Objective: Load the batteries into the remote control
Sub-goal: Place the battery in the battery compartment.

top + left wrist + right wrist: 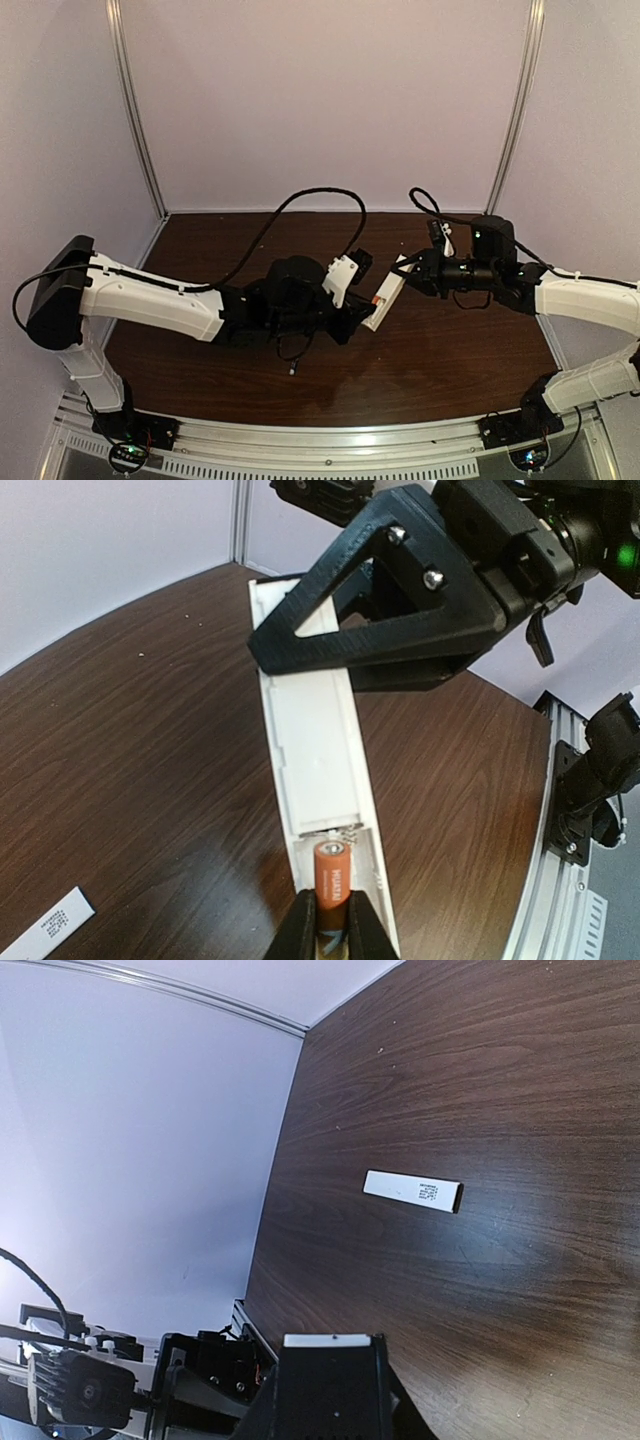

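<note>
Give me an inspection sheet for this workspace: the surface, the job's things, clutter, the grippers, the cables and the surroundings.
Surface: dark wooden table, a few pale specks.
Job's things: white remote held up between the arms, battery bay open; orange battery at the near end of the bay; a second battery cannot be made out.
Clutter: white labelled cover lying flat on the table.
Grippers: left gripper jaws shut on the orange battery; right gripper jaws shut on the remote's far end.
Cables: black cable loops from the left arm over the back of the table; another curls above the right wrist.
Surroundings: pale walls, metal rail at the near edge.
</note>
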### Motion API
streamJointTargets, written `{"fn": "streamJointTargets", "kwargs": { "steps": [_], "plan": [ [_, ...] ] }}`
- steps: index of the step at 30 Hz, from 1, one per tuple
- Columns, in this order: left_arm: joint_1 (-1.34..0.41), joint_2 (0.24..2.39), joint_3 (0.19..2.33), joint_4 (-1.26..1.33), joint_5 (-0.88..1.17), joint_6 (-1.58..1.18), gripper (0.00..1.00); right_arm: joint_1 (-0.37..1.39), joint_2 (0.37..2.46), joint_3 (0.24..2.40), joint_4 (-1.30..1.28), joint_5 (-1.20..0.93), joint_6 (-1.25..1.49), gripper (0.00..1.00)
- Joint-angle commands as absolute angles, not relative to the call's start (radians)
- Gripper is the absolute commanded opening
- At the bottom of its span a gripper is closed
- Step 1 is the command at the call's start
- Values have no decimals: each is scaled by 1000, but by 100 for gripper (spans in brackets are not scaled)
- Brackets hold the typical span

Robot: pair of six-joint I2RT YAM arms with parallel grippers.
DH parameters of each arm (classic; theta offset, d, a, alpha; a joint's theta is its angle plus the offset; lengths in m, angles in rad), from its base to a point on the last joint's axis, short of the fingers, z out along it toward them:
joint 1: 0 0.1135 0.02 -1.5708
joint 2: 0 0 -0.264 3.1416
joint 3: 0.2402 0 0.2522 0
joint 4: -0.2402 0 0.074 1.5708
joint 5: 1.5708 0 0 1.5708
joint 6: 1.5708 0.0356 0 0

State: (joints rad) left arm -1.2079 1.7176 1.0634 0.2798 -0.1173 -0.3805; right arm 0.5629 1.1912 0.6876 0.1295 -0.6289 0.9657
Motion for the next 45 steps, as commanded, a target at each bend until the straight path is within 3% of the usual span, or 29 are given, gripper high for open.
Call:
{"fn": "streamJointTargets", "kwargs": {
  "steps": [1, 11, 17, 25, 34, 45],
  "plan": [
    [-1198, 1752, 1091, 237, -152, -383, 13, 558, 1180, 727, 154, -658, 966, 0],
    [-1199, 1793, 1145, 178, -181, -382, 14, 558, 1179, 724, 165, -668, 973, 0],
    [-1199, 1802, 1155, 147, -199, -398, 23, 558, 1178, 725, 163, -666, 972, 0],
    [-1200, 1800, 1156, 131, -203, -414, 26, 557, 1177, 726, 144, -663, 957, 0],
    [-1195, 1750, 1142, 132, -152, -414, 49, 557, 1172, 711, 117, -658, 922, 0],
    [-1181, 1643, 1086, 218, -32, -348, 55, 557, 1176, 695, 131, -680, 887, 0]
  ]
}}
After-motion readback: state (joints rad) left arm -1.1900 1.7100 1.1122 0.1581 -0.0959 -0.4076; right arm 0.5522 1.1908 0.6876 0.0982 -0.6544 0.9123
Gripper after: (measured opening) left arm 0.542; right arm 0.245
